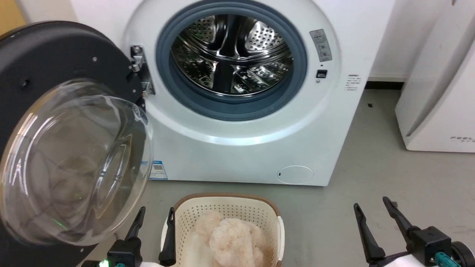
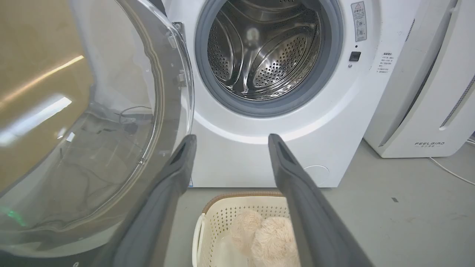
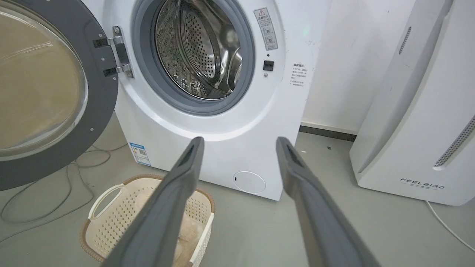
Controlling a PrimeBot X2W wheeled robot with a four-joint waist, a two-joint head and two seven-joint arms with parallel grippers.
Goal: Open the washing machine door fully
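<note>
Washing machine door (image 1: 70, 148) swung wide, hanging left of washing machine (image 1: 237, 144) at floor's far edge. Left end effector (image 1: 156, 209), right end effector (image 1: 371, 202): fingers spread, empty, either side of laundry basket (image 1: 193, 215).

washing machine (image 1: 237, 148): white, blue label (image 1: 157, 171) low on front. washing machine door (image 1: 55, 48): matte black, clear glass bowl. gasket (image 1: 230, 109): blue-grey. drum (image 1: 232, 55): shiny silver, dotted perforations. basket (image 1: 226, 211): cream, hole-grid pattern, brown rim. plush (image 1: 233, 241) inside: pale peach. floor (image 1: 371, 178): grey. side appliance (image 1: 438, 111): white, grey lettering.
</note>
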